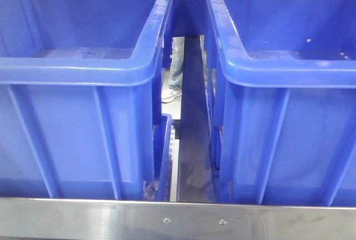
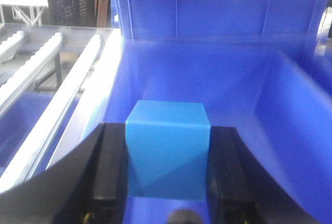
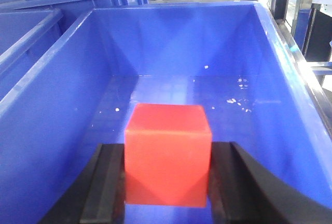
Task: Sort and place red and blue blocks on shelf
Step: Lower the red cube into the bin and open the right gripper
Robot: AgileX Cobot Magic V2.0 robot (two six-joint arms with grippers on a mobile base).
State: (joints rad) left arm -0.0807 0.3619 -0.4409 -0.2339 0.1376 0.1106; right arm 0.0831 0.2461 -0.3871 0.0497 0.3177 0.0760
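Observation:
My left gripper (image 2: 167,154) is shut on the blue block (image 2: 167,149), a plain light-blue cube, and holds it over the inside of a large blue bin (image 2: 218,73). My right gripper (image 3: 167,164) is shut on the red block (image 3: 168,151) and holds it above the floor of another large blue bin (image 3: 62,89). The shelf shows as white roller tracks (image 2: 57,94) left of the bin and as a steel front rail with screws (image 1: 178,218) in the front view. Neither gripper nor block shows in the front view.
Two large blue bins (image 1: 83,68) (image 1: 283,68) stand side by side on the shelf with a narrow gap (image 1: 189,140) between them. White crumbs (image 3: 236,97) lie on the right bin's floor. A person's legs (image 1: 175,68) show behind the gap.

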